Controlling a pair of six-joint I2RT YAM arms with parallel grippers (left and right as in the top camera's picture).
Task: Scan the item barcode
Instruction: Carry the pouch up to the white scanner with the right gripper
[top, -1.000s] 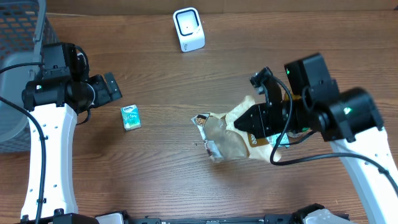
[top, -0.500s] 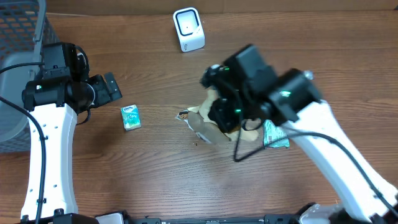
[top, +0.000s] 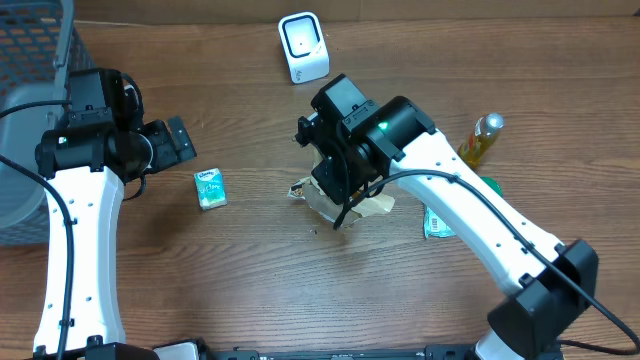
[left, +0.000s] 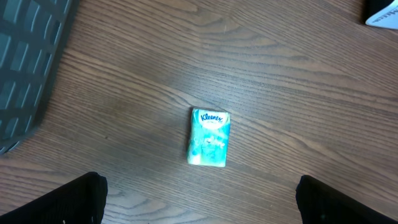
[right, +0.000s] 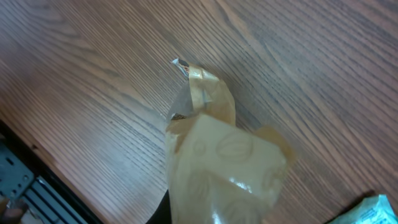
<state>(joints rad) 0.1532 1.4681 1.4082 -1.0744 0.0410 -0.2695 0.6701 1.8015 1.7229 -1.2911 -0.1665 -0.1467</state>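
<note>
overhead: the right end effector (top: 335, 185) is clamped on the tan bag (top: 350, 207) mid-tabletop (top: 250, 280), nearer the robot than the white scanner (top: 303, 47) and apart from it. the arm covers most of the bag. the left end effector (top: 180, 140) is spread wide and empty, with a tissue pack (top: 210, 188) near it. a bottle (top: 480, 138) and a green packet (top: 440, 220) lie to the right, and a grey basket (top: 30, 60) stands far left.

left wrist: the tissue pack lies flat ahead of the spread fingers (left: 74, 199).

right wrist: the bag takes up the lower middle of the view, hiding the fingers.
</note>
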